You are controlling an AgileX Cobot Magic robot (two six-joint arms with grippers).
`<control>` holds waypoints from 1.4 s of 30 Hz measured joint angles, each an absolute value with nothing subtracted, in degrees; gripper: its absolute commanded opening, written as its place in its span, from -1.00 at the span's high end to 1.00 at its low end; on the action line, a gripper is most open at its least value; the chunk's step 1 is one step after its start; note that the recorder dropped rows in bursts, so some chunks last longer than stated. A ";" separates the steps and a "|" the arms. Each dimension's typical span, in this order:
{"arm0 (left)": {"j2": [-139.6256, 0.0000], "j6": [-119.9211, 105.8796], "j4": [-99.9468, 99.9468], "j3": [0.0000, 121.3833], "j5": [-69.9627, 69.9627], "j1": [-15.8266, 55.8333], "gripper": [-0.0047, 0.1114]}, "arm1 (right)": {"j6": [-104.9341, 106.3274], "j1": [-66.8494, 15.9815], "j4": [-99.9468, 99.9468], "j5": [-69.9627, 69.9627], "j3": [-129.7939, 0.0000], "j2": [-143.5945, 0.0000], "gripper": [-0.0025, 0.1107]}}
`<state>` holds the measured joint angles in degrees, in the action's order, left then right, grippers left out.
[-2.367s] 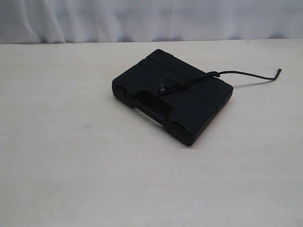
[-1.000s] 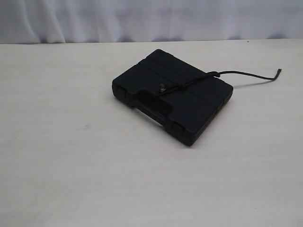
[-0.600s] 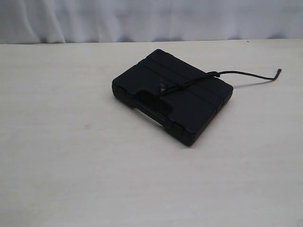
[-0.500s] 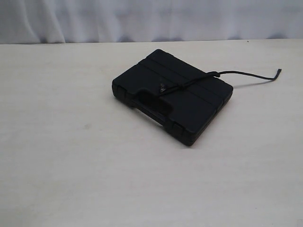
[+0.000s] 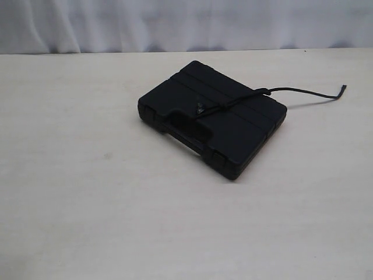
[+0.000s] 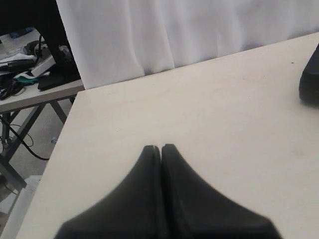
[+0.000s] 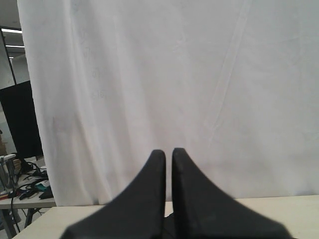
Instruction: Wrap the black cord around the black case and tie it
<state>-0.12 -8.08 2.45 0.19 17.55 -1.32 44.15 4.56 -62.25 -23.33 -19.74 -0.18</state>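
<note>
Across the ribbed black case (image 5: 213, 116) lies the knotted black cord (image 5: 303, 91).

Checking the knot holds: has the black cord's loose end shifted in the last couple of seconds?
No. The black cord trails off the black case toward the same table spot.

case (image 5: 213, 119) lies flat on the table (image 5: 87, 204), right of centre, in the far half, askew to the table edge. cord (image 5: 297, 90) crosses the lid, leaves at the case's far right corner and trails rightward over the table. curtain (image 5: 175, 23) behind the far edge.
</note>
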 measured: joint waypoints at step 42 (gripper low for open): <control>-0.12 -4.23 2.45 0.19 17.93 -1.32 0.92 | 46.28 -6.42 -61.69 -18.70 -19.65 -0.18 0.88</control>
